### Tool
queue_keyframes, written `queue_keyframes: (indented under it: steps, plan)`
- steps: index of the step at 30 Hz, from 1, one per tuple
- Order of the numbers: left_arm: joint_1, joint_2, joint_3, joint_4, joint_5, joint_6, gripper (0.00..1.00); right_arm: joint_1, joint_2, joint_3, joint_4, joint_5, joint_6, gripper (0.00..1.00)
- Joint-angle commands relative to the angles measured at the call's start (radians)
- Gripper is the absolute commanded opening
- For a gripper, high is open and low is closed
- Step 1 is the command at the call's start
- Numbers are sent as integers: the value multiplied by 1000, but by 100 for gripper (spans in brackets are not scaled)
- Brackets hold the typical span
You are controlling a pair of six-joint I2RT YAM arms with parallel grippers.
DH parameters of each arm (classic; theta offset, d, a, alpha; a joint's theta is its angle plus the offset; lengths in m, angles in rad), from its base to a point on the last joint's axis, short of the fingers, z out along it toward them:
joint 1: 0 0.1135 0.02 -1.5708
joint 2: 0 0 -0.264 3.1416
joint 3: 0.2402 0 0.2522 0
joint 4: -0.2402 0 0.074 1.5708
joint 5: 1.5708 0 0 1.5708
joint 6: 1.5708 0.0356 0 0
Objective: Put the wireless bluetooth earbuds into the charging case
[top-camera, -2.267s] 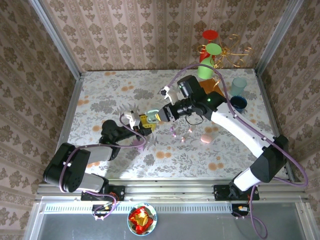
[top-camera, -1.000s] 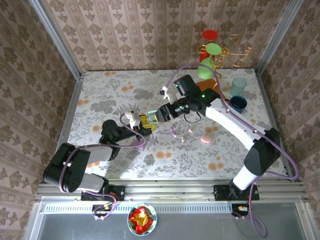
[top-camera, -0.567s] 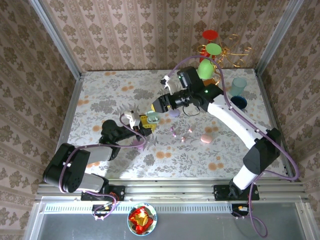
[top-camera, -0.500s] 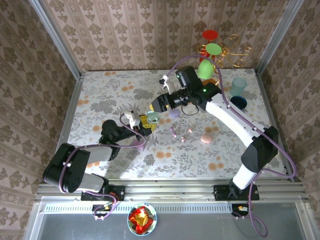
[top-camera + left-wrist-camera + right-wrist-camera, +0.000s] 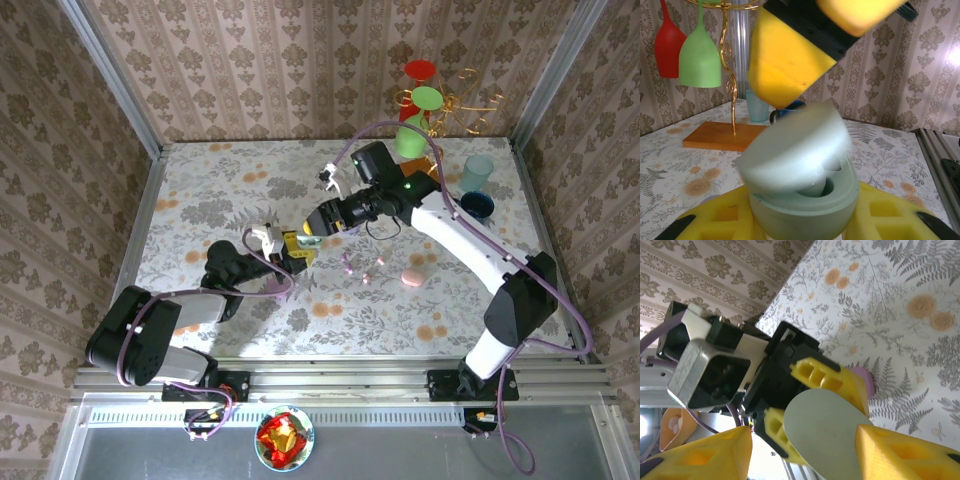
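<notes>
Floral-printed table surface (image 5: 200, 200) carries both arm bases at its near edge; the left gripper (image 5: 292, 248) is held well above it, its yellow padded fingers (image 5: 890, 220) clamped on the base of a round mint-green plastic charging case (image 5: 805, 205); the case lid (image 5: 795, 150) is tilted up on one side, blurred in the left wrist view, and a whitish rounded earbud (image 5: 815, 189) sits in the well beneath it; the right gripper (image 5: 318, 222) hangs just above and beyond the case, its yellow fingers (image 5: 705, 455) spread wide apart on either side of the lid, holding nothing; whether a fingertip touches the lid cannot be told; right of the case, several tiny pastel plastic earbuds (image 5: 347, 264) lie loose and close together; a round pink plastic case (image 5: 411, 277) rests just past them; farther back stand a dark blue cup (image 5: 478, 207), a pale teal tumbler (image 5: 478, 172) and a goblet rack (image 5: 725, 141) with an orange wooden base, bearing a red goblet (image 5: 667, 47) and a green goblet (image 5: 700, 57); damask wallpaper (image 5: 300, 60) closes the cell.
</notes>
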Motion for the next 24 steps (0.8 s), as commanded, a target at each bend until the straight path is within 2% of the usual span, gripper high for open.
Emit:
queue_keyframes:
  steps: [1,4,6,10,15,19,21,24]
  plan:
    - [-10,-9,31,32,-16,11,28,-3,-78,-34,21,-5,27,58]
    - [-14,-13,38,33,-29,21,28,-19,-125,-90,94,63,125,62]
    - [-18,-18,40,33,-50,27,28,-47,-150,-149,200,65,264,64]
    - [-24,-31,56,34,-107,29,28,-112,-190,-285,409,-16,531,67]
    - [-33,-36,88,35,-141,40,29,-134,-207,-390,572,-94,701,66]
    - [-44,-24,118,36,-147,51,29,-126,-186,-485,853,-166,901,65]
    - [-50,-14,132,36,-145,54,29,-122,-178,-505,925,-177,948,64]
    - [-61,-1,144,35,-150,57,29,-111,-171,-500,921,-181,940,63]
